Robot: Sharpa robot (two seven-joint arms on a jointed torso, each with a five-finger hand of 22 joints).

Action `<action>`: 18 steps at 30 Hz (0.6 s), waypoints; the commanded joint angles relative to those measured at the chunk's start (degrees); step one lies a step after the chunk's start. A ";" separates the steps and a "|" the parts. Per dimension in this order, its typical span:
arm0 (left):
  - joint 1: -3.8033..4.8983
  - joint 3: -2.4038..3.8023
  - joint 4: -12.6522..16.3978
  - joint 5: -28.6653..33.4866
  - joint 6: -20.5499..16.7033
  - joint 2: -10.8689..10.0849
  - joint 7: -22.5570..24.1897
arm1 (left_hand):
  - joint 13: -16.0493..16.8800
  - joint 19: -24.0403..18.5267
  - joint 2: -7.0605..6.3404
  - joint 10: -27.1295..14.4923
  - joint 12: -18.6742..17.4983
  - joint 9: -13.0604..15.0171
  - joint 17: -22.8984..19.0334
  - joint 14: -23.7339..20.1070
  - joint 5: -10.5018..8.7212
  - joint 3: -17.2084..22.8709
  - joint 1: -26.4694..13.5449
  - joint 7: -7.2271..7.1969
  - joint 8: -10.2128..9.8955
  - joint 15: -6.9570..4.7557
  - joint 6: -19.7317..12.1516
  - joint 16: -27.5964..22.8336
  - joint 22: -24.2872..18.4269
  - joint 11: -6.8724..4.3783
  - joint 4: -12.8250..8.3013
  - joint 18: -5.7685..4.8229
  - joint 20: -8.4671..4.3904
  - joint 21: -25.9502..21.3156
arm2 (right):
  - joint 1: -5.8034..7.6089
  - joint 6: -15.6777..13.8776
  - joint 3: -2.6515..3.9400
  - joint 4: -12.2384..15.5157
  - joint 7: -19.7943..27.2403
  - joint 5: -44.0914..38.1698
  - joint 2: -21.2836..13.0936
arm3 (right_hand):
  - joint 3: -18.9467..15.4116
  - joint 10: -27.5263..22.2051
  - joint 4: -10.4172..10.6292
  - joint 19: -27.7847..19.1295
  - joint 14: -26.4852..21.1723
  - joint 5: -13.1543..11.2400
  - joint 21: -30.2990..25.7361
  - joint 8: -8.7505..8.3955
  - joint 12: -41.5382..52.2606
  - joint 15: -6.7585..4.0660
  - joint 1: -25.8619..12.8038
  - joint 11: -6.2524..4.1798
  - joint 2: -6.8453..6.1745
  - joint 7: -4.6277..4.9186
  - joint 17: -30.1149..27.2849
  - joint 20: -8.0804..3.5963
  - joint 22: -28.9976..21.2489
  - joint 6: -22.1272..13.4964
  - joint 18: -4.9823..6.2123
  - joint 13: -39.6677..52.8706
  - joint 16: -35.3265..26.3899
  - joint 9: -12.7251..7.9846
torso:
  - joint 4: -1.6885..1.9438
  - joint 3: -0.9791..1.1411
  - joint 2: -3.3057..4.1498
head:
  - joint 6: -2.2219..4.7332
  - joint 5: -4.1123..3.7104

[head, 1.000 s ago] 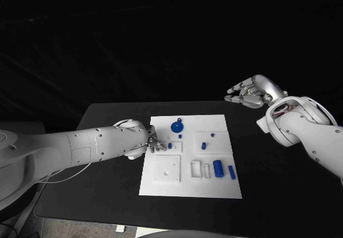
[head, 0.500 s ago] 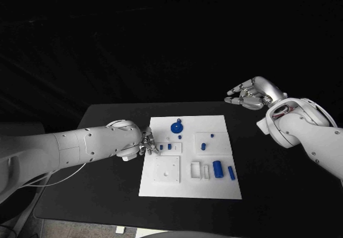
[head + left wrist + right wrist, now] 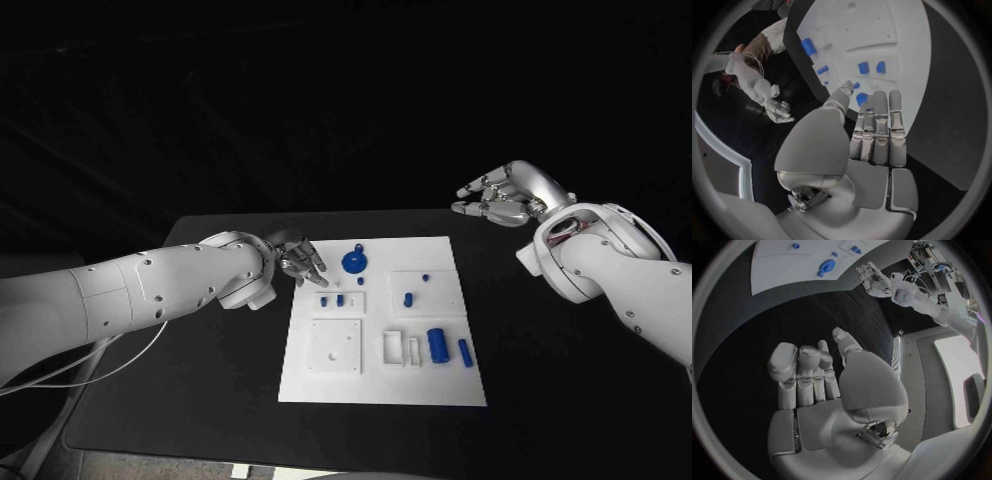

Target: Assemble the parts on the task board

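Observation:
The white task board (image 3: 378,385) lies in the middle of the black table. On it are a round blue disc (image 3: 355,261), two small blue pieces (image 3: 333,299) side by side in a raised white block, two more small blue pieces (image 3: 408,297) to their right, and two blue cylinders (image 3: 437,347) near the board's right edge. My left hand (image 3: 299,262) hovers at the board's far left edge, fingers straight and apart, holding nothing; its palm (image 3: 873,135) is bare, with the board (image 3: 879,30) beyond the fingertips. My right hand (image 3: 505,195) is raised past the table's far right corner, open and bare (image 3: 817,385).
Several white blocks with recesses stand on the board, a square one (image 3: 338,345) at the near left. Black table (image 3: 188,370) surrounds the board on both sides. The right wrist view shows the board (image 3: 786,265) and my left hand (image 3: 873,277) far off.
My left hand has moved up and forward, away from the two small blue pieces, leaving them in the white block. My right hand has hardly moved.

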 commanded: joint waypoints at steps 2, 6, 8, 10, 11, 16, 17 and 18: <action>0.31 0.26 -0.12 4.30 -8.48 0.73 14.48 | -0.12 -1.85 1.86 1.09 -3.54 -0.23 -3.43 0.16 3.72 2.91 3.54 0.46 -2.45 0.17 2.87 -5.72 2.36 0.24 -4.39 0.83 -0.15 -0.34 | -0.06 -0.05 0.03 -0.14 0.30 0.09 -0.01 | -0.25 -0.37 0.26 1.27 0.00 0.24 -0.26 0.19 -0.24 -0.10 -0.29 -0.11 -0.17 0.07 -0.01 0.07 6.97 -0.47 0.41 -0.10 -0.22 -0.10 | -0.17 0.02 0.09 | 0.27 -0.09; 0.40 0.35 -0.98 1.17 -9.90 2.60 18.06 | -0.04 -4.75 3.10 1.61 -6.94 -0.18 -5.72 0.82 1.83 5.44 3.93 0.37 -5.17 0.38 4.84 -10.19 7.94 0.63 -6.97 1.29 0.14 0.99 | -0.07 -0.27 0.03 -0.23 0.42 0.26 0.07 | -0.24 -0.51 0.36 1.23 -0.02 0.32 -0.44 0.17 -0.40 0.00 -0.28 0.05 -0.24 0.35 -0.11 0.14 6.93 -1.35 0.44 -0.23 -0.33 -0.14 | -0.21 0.06 0.11 | 0.38 -0.12; 0.41 0.36 -1.99 -1.78 -10.82 4.02 19.37 | -0.15 -4.43 3.54 1.12 -8.01 -0.15 -5.67 1.18 -4.60 5.13 3.11 0.15 -5.81 0.61 5.01 -10.26 7.39 0.74 -6.55 1.36 0.47 0.44 | -0.07 -0.51 0.03 -0.23 0.52 0.43 0.13 | -0.23 -1.20 0.44 1.17 -0.12 0.39 -0.80 0.21 -1.56 0.04 -0.30 0.09 -0.28 0.40 -0.36 0.19 6.84 -1.50 0.51 -1.07 -0.62 -0.11 | -0.19 0.05 0.13 | 0.44 -0.15; 0.41 0.35 -3.27 -4.88 -11.53 5.39 20.16 | -0.15 -3.57 3.58 0.56 -8.91 -0.13 -5.48 1.67 -6.27 4.91 2.75 0.17 -6.61 0.72 4.73 -10.04 6.58 1.05 -6.38 1.62 0.62 -0.22 | -0.07 -0.79 0.03 -0.20 0.65 0.64 0.18 | -0.22 -2.81 0.36 1.09 -0.22 0.57 -1.48 0.17 -8.65 -0.05 -0.30 -0.04 -0.27 0.52 -0.80 0.17 6.70 -1.81 0.59 -7.22 -1.14 -0.10 | -0.15 0.04 0.16 | 0.55 -0.24; 0.41 0.33 -3.99 -6.41 -11.83 6.09 20.32 | -0.19 -3.12 3.57 0.37 -9.13 -0.13 -5.40 1.85 -5.88 5.01 2.98 0.34 -6.95 0.65 4.74 -9.98 6.29 1.14 -6.58 1.79 0.62 -0.50 | -0.07 -0.97 0.03 -0.17 0.74 0.78 0.20 | -0.19 -3.30 0.27 1.12 -0.25 0.58 -1.52 0.30 -10.65 -0.04 -0.26 -0.01 -0.21 0.53 -0.93 0.16 6.71 -2.13 0.56 -9.18 -1.31 -0.10 | -0.11 0.06 0.15 | 0.63 -0.26; 0.40 -0.24 -7.83 -13.19 -12.55 9.37 19.60 | -0.23 -1.32 3.78 -0.83 -9.25 -0.23 -4.83 3.34 -5.66 5.84 3.38 0.64 -7.20 0.43 4.02 -9.16 7.20 1.45 -7.11 2.40 0.36 -0.17 | -0.07 -2.05 0.03 -0.13 1.36 1.47 0.39 | 0.25 -2.40 -0.76 0.95 -0.80 0.63 -2.48 0.36 -17.87 0.06 -0.13 0.00 -0.09 0.90 -2.94 0.17 6.55 -3.61 0.60 -17.58 -3.70 -0.10 | -0.18 0.08 0.07 | 0.71 -0.35; 0.40 -0.40 -8.48 -14.10 -12.56 9.88 19.48 | -0.22 -1.10 3.74 -0.84 -9.24 -0.22 -4.69 3.61 -5.73 5.96 3.37 0.56 -7.18 0.38 4.00 -8.96 7.53 1.41 -7.17 2.51 0.34 -0.06 | -0.07 -2.24 0.03 -0.12 1.51 1.61 0.43 | 0.30 -2.53 -0.80 0.94 -0.76 0.71 -2.68 0.21 -18.33 -0.01 -0.23 0.01 -0.02 1.07 -3.25 0.17 6.51 -3.70 0.62 -18.10 -3.99 -0.13 | -0.22 0.09 0.05 | 0.72 -0.36; 0.40 -0.64 -9.42 -15.35 -12.48 10.63 19.26 | -0.22 -0.87 3.62 -0.86 -9.23 -0.21 -4.46 3.81 -5.74 6.09 3.22 0.58 -7.17 0.35 3.97 -8.64 7.88 1.44 -7.20 2.61 0.35 0.01 | -0.07 -2.57 0.03 -0.12 1.75 1.83 0.48 | 0.57 -2.88 -0.99 0.80 -0.98 0.72 -3.50 0.19 -19.93 0.00 -0.17 0.00 0.09 1.12 -3.85 0.18 6.32 -3.86 0.68 -19.54 -4.70 -0.15 | -0.28 0.11 0.06 | 0.74 -0.33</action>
